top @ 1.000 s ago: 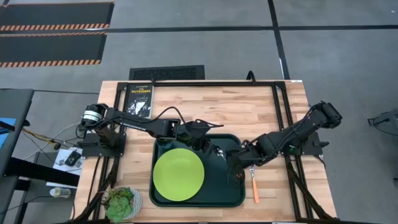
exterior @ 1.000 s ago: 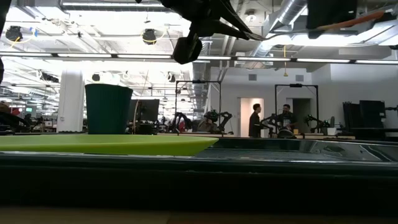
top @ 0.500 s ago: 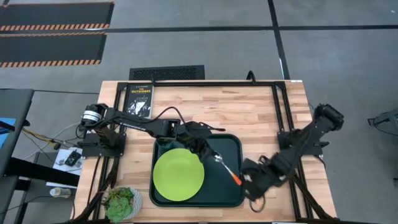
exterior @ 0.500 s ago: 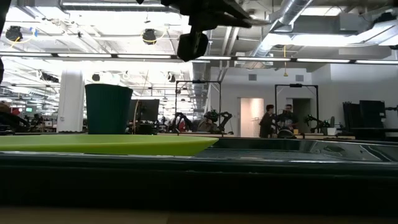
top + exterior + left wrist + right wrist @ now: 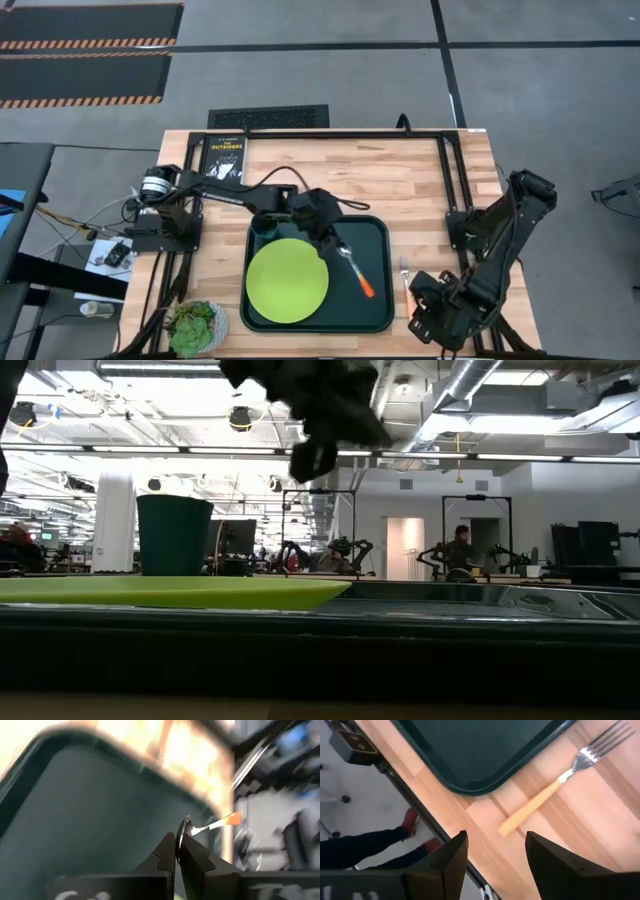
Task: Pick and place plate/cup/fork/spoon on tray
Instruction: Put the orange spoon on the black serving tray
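You have one tray [image 5: 378, 232], dark green, rectangular with rounded corners and a raised rim, lying at the middle of the wooden table [image 5: 400, 180]; one round, flat, lime-green plate [image 5: 287, 280] sits inside it on its left half; one small dark teal cup [image 5: 264, 228] stands in the tray's far left corner, just beside the plate. One spoon [image 5: 355, 269], with a metal bowl and a red-orange handle, is held slanted over the tray to the right of the plate; one fork [image 5: 405, 269], metal-tined with a yellow-orange handle, lies on the bare wood just outside the tray's right rim, partly hidden from above by the right arm. One black book [image 5: 223, 160] rests at the table's far left corner; one bowl of green leaves [image 5: 197, 325] sits at the near left corner. Your left gripper [image 5: 331, 238] hangs over the tray, its fingers pinched together on the spoon's bowl end; your right gripper [image 5: 495, 851] hovers past the tray's near right corner, fingers spread wide with the fork's handle [image 5: 532, 806] beyond them.
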Robot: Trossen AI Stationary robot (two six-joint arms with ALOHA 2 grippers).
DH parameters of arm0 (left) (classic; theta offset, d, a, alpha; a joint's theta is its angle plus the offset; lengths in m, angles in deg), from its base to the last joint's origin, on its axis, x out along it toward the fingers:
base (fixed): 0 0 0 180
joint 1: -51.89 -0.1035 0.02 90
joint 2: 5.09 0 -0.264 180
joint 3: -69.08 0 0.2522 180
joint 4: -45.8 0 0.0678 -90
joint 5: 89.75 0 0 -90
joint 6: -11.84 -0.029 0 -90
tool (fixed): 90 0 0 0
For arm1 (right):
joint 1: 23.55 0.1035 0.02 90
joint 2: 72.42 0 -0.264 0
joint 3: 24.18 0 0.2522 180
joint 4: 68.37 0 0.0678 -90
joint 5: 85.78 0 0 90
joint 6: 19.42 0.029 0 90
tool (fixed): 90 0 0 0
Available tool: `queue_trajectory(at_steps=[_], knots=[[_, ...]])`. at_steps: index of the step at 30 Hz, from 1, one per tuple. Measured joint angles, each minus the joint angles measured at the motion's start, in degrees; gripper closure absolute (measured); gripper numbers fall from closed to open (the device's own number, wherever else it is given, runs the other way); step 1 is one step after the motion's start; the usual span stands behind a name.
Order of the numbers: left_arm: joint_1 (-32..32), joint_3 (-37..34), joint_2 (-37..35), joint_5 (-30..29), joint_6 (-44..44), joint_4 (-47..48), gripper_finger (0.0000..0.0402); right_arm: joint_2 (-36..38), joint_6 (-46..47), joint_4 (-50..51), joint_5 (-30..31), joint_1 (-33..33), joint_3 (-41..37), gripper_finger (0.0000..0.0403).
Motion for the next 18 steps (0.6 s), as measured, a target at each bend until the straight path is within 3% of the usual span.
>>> queue_trajectory(at_steps=[13, 18], knots=[[-1.61, 27.36, 18.52, 5.93, -27.37, 28.41, 0.0401, -1.18, 0.7, 0.07, 0.11, 0.0, -0.29, 0.0186], [-1.61, 35.43, 25.43, 7.37, -34.57, 35.26, 0.0401, -1.36, 1.56, -0.47, 0.18, 0.09, -0.26, 0.0186]])
